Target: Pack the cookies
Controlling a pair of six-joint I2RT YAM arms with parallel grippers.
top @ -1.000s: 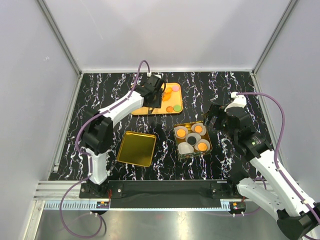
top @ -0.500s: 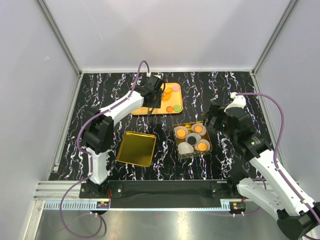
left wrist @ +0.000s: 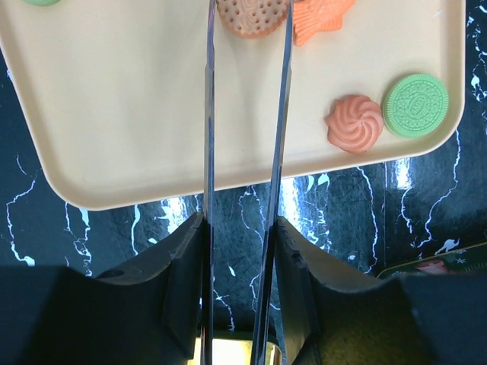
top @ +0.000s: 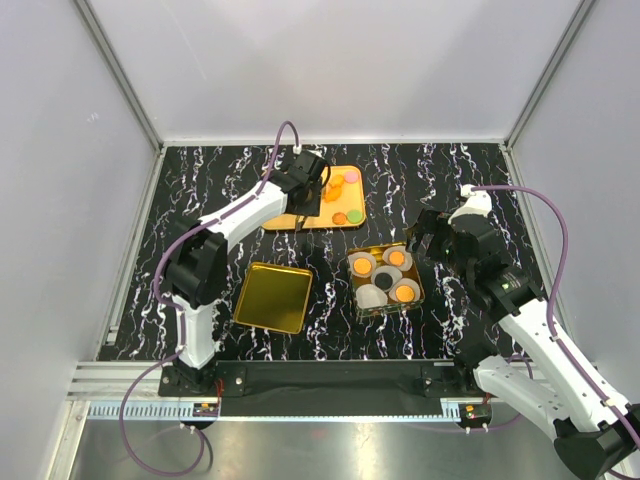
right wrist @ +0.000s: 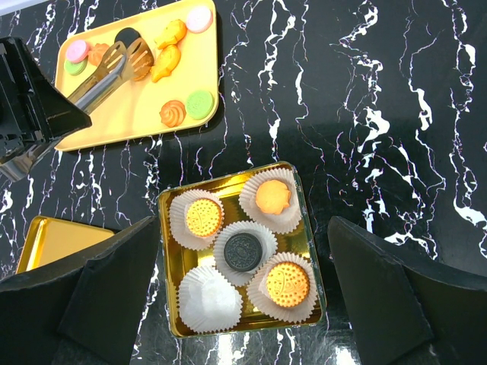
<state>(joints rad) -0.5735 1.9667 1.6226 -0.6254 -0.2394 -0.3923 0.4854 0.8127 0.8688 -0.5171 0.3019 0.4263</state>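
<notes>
My left gripper [left wrist: 240,228] is shut on metal tongs [left wrist: 207,114] over the orange tray [left wrist: 114,114]. The tong blades stand on either side of a round orange cookie [left wrist: 251,17]. I cannot tell whether they pinch it. A fish-shaped cookie [left wrist: 319,17], a swirl cookie [left wrist: 354,123] and a green cookie [left wrist: 415,105] lie on the tray. My right gripper [right wrist: 243,222] is open and empty above the gold tin [right wrist: 308,228]. The tin holds paper cups with two yellow cookies [right wrist: 203,216], an orange one [right wrist: 272,196] and a black one [right wrist: 242,251]. One cup [right wrist: 207,298] is empty.
The gold lid [top: 272,297] lies left of the tin [top: 420,290], near the left arm's base. The tray [top: 285,220] is at the back middle of the black marble table. White walls enclose the table on three sides.
</notes>
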